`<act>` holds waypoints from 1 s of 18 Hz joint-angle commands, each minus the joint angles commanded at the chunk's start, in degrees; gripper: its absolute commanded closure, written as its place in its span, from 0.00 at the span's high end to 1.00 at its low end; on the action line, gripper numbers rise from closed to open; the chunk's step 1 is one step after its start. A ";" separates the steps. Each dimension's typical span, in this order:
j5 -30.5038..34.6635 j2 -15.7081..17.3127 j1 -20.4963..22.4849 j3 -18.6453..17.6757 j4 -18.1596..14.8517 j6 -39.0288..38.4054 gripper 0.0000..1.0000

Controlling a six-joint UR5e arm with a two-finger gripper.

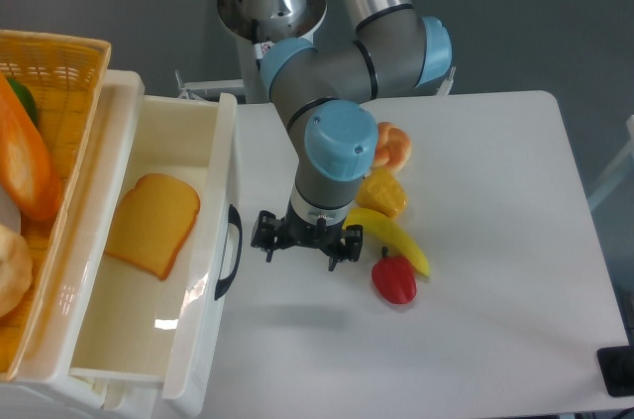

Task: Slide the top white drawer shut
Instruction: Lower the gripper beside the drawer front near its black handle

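The top white drawer [203, 270] stands pulled out from the white cabinet at the left. Its black curved handle [230, 251] faces right toward the table. A slice of toast [154, 224] lies inside it. My gripper [302, 253] hangs over the table just right of the handle, a short gap away, touching nothing. Its two fingers point down and stand apart, open and empty. The lower drawer is hidden under the top one.
A yellow wicker basket [59, 62] with bread and vegetables sits on the cabinet at the far left. A banana [391, 234], a red pepper [394, 279], a yellow bell pepper [382, 191] and an orange fruit [392, 147] lie just right of my gripper.
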 joint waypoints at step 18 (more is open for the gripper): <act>-1.14 0.62 -0.53 0.00 -0.26 0.09 1.00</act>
